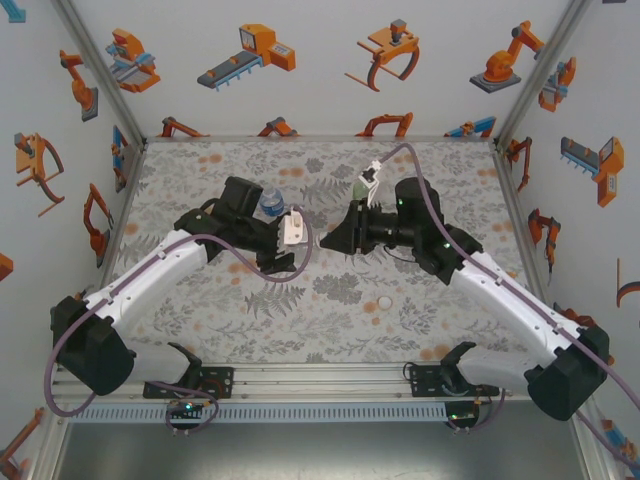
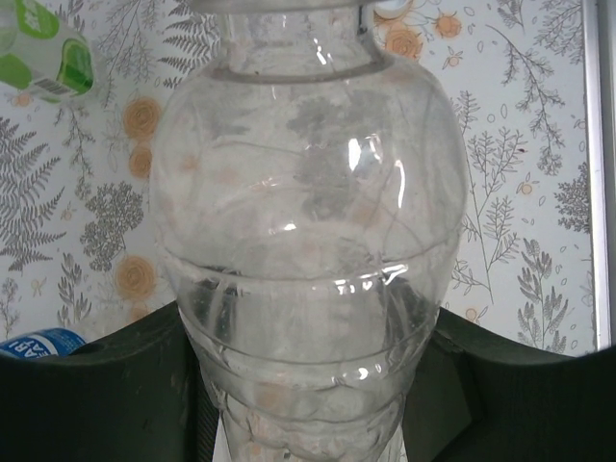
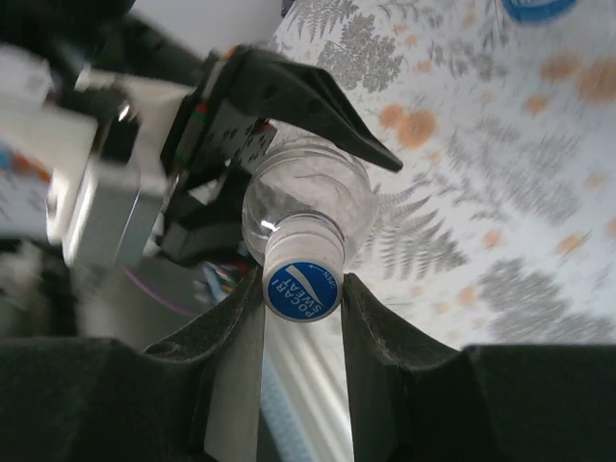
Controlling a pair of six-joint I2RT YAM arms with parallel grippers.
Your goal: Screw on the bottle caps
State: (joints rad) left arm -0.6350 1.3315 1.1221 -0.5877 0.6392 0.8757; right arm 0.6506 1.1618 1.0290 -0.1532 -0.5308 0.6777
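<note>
The plain clear bottle (image 2: 308, 212) lies sideways in my left gripper (image 2: 313, 322), whose dark fingers are shut on its lower body. On the bottle's neck (image 3: 308, 197) sits a white cap with a blue printed top (image 3: 302, 274). My right gripper (image 3: 302, 289) is shut on that cap, one pad on each side. The two grippers (image 1: 303, 245) (image 1: 335, 233) meet nose to nose over the middle of the table. The blue-label bottle (image 1: 270, 203) stands behind the left gripper. Behind the right wrist stands the green-tinted bottle (image 1: 365, 185). Another small white cap (image 1: 385, 302) lies on the patterned surface.
The fern-and-flower mat (image 1: 250, 300) covers the table, fenced by aluminium posts and white walls. The green bottle (image 2: 48, 53) and the blue label (image 2: 38, 342) lie left of the held bottle in the left wrist view. The loose cap sits in front of the right arm.
</note>
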